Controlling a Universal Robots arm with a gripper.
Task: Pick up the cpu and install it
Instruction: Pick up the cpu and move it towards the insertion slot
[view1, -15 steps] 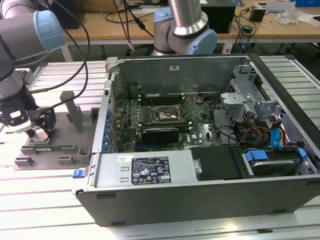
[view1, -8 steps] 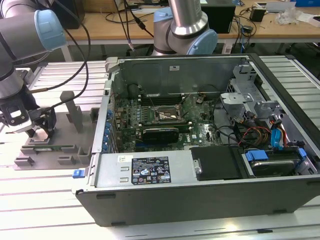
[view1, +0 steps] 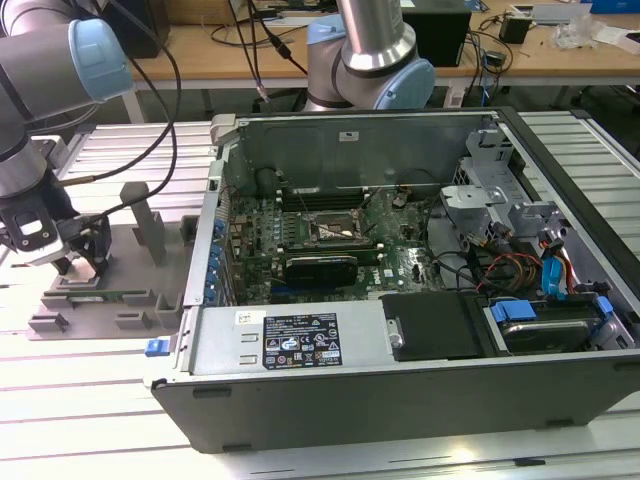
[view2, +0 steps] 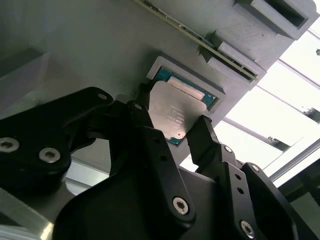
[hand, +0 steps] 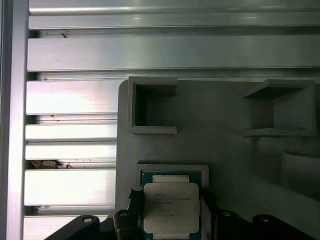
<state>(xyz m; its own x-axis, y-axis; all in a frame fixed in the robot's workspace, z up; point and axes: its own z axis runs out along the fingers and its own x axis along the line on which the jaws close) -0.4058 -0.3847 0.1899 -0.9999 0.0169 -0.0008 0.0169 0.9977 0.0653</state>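
The cpu (hand: 171, 210) is a flat square chip with a silver top and a thin green rim. It lies in the square recess of the grey fixture tray (view1: 130, 245) at the exterior view's left. My gripper (view1: 84, 262) is down on the tray. In both wrist views its black fingers (view2: 202, 137) stand at opposite edges of the cpu (view2: 172, 112), and the gripper (view2: 172, 124) is open around it. The chip still sits low in the recess. The motherboard socket (view1: 338, 232) lies open inside the computer case (view1: 300, 385).
The tray has raised posts (view1: 150, 225) and box pockets (hand: 152, 107) around the recess. A thin board (view2: 200, 42) stands in a tray slot. The case's wall (view1: 215, 240) rises between tray and motherboard. Cables and a drive cage (view1: 500, 215) fill the case's right side.
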